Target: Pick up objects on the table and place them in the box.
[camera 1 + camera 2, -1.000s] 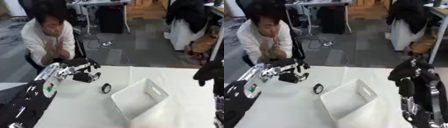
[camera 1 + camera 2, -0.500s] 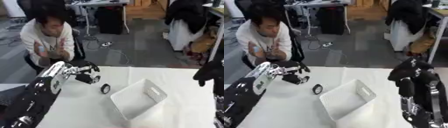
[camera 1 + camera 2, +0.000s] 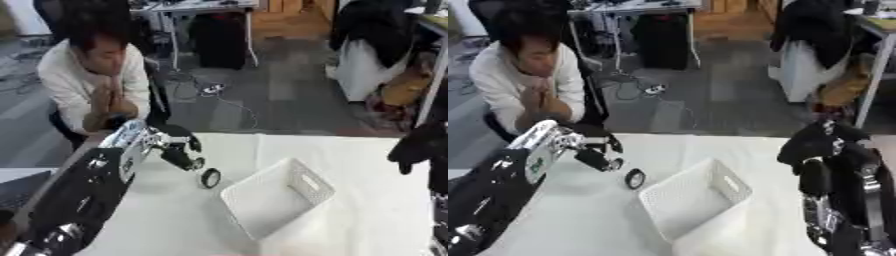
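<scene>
My left hand (image 3: 166,141) reaches over the table's far left part, its black fingers open and holding nothing. Just right of it and lower, a small black ring with a white centre (image 3: 210,178) stands on edge on the white table (image 3: 166,225). The white perforated box (image 3: 280,199) sits in the middle, tilted, a little right of the ring, and looks empty. My right hand (image 3: 826,146) hangs raised above the table's right side, away from the box and holding nothing that I can see.
A person in a white top sits at the far left edge of the table, hands together, touching nothing on it. Chairs, desks and a draped dark coat stand on the floor beyond.
My empty left hand has edged slightly down and right, closer to the ring. Ring, box and right hand stay where they were.
</scene>
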Tool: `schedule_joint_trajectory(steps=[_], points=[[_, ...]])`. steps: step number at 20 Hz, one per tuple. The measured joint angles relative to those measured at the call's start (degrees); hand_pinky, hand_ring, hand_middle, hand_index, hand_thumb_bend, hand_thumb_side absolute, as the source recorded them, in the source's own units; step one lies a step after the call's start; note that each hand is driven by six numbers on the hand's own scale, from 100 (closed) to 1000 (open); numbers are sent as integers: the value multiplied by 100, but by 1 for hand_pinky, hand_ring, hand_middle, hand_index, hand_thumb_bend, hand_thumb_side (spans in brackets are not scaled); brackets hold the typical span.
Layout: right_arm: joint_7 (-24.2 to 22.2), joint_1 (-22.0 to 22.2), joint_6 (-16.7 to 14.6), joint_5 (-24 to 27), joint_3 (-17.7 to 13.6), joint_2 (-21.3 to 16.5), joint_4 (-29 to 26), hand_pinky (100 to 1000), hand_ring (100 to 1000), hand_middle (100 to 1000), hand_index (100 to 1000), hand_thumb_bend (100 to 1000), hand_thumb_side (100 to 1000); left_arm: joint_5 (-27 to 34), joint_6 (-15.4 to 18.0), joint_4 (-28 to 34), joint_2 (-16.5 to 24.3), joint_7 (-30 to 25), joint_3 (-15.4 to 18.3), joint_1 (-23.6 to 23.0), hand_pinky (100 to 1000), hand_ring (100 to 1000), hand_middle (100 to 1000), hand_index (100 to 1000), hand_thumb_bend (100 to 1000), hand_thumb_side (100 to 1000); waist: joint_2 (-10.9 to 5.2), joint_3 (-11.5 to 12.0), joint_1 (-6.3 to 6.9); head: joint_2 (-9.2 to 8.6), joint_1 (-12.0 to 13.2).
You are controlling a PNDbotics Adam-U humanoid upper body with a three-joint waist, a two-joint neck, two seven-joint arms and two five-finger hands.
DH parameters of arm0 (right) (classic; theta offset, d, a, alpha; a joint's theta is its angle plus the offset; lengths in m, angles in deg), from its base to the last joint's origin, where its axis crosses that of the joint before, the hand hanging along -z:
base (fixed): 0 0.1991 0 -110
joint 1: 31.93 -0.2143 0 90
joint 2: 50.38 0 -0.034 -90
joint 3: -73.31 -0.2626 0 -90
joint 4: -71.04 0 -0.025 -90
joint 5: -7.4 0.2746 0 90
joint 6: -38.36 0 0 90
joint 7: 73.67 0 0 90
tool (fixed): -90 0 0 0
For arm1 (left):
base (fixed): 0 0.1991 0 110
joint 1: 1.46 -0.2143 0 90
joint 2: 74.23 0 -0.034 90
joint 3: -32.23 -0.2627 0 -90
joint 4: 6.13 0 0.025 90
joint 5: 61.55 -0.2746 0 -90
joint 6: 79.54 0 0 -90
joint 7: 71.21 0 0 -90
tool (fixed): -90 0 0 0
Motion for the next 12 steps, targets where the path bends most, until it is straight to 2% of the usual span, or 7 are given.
schedule_joint_trajectory(steps=[5,12], points=[[-20,-28,-17,5,30,3,-1,172,399,460,537,110,605,-546,-5,-340,-66,327,92,27,624,743,837,893,1000,773,13,-94,25,0,90],[-68,-96,-21,37,68,38,-5,169,399,460,538,115,611,-938,-62,-751,-124,740,268,50,624,740,834,891,1000,774,101,-253,73,-10,238]])
